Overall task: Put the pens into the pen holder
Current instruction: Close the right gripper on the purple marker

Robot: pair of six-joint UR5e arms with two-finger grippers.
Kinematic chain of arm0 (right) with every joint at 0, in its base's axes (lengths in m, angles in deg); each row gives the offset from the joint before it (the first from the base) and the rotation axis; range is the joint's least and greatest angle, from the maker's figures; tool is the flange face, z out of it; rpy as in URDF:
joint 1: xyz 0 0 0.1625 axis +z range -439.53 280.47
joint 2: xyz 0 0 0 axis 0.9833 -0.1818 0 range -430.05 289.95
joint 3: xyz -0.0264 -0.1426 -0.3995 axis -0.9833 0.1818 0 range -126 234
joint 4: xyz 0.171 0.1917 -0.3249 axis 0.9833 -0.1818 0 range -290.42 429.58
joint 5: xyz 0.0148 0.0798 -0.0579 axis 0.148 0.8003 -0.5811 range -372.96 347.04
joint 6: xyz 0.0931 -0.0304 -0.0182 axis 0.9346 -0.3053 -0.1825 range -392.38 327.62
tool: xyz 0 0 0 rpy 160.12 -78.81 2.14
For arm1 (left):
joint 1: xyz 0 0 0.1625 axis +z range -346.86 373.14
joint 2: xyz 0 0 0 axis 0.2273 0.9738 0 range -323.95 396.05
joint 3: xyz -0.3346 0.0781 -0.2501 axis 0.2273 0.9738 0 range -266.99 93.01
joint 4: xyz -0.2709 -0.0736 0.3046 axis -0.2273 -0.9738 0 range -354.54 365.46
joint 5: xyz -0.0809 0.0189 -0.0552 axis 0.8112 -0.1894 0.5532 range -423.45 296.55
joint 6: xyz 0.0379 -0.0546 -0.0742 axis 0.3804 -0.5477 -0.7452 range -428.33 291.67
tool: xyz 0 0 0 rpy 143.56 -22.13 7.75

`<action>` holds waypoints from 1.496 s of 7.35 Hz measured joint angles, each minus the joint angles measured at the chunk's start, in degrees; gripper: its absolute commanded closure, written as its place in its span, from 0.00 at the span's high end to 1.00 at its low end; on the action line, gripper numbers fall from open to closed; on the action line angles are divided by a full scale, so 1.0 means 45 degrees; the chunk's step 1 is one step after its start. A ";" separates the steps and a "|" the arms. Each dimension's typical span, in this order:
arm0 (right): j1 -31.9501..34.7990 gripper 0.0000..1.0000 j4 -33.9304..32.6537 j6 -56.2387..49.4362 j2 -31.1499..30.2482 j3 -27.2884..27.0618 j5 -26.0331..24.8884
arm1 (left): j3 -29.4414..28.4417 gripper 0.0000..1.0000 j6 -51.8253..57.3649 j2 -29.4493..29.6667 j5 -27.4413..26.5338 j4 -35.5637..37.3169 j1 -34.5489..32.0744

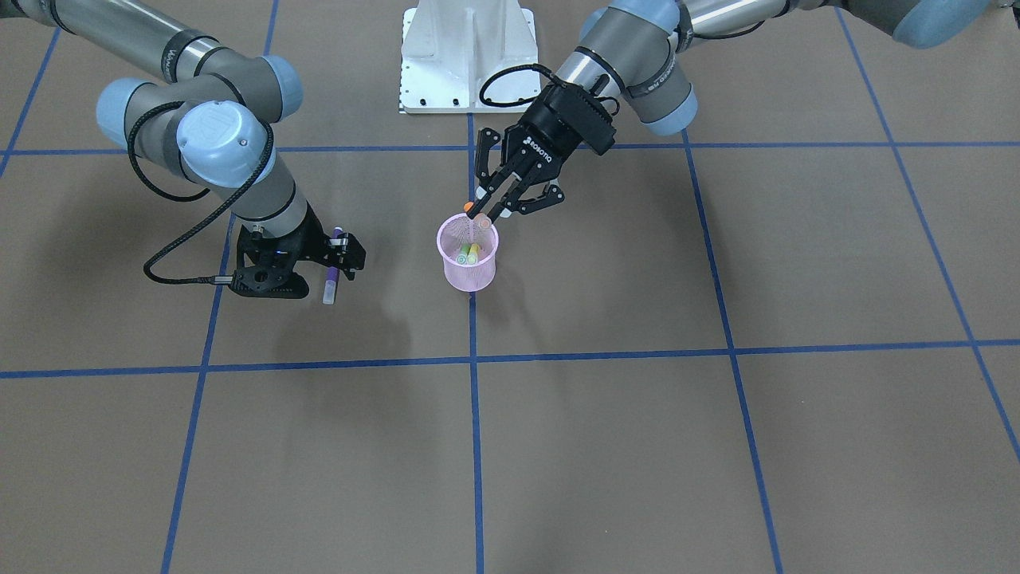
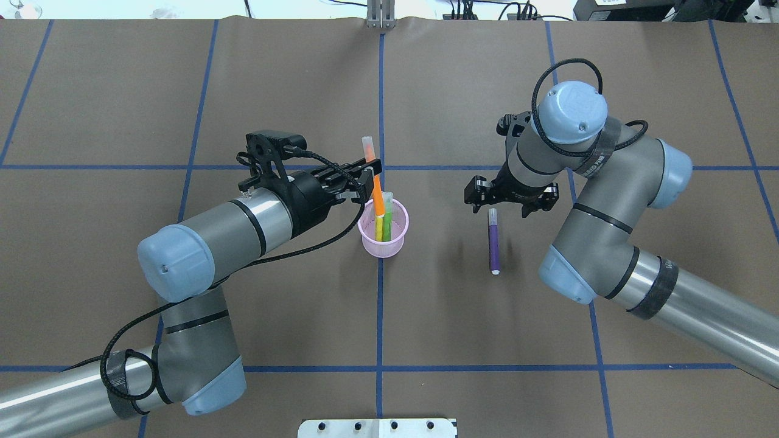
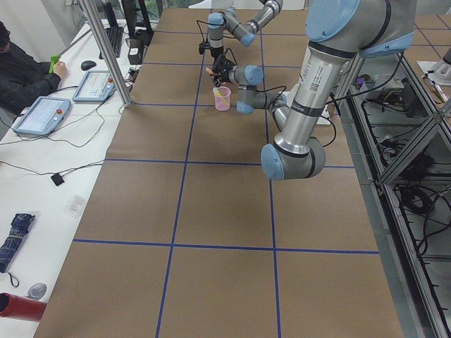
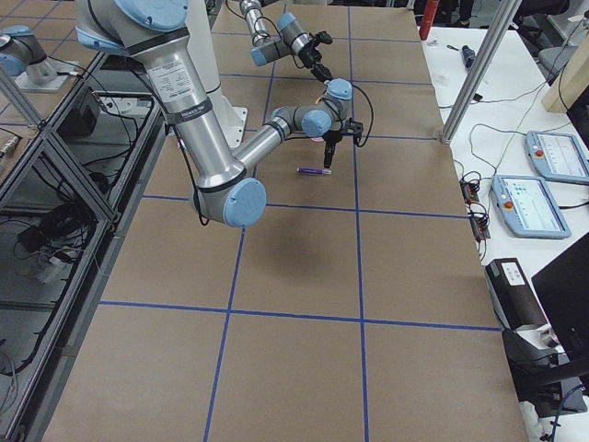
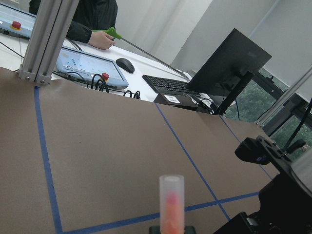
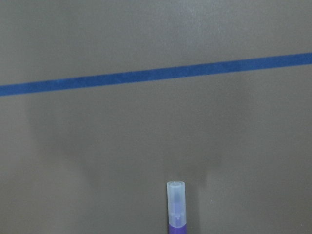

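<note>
Left fingers [image 1: 508,190] grip our orange pen [image 2: 377,194], tilted just over the pink cup [image 2: 383,249]; right fingers [image 2: 473,196] hang open above the purple pen [image 2: 493,243], lying lengthwise toward our base.

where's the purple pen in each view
front-facing: purple pen left of centre
overhead: pen right of centre
exterior right: pen upper middle
right wrist: pen at bottom edge
exterior left: too small to tell
left wrist: not in it
landmark: pink pen holder beside it
</note>
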 measured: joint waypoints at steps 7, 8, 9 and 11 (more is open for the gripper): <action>-0.0387 0.74 0.0506 -0.0017 -0.0173 0.0653 -0.0240 | -0.0226 0.00 0.0000 0.0018 0.0001 0.0001 0.0000; -0.0404 0.74 0.0494 -0.0014 -0.0138 0.0670 -0.0245 | -0.0248 0.00 0.0001 0.0012 0.0000 0.0000 0.0000; -0.0415 0.74 0.0481 -0.0013 -0.0105 0.0717 -0.0256 | -0.0280 0.00 0.0001 0.0009 0.0000 0.0000 0.0000; -0.0445 0.72 0.0485 -0.0013 -0.0070 0.0859 -0.0289 | -0.0381 0.00 0.0001 0.0005 0.0000 -0.0005 0.0000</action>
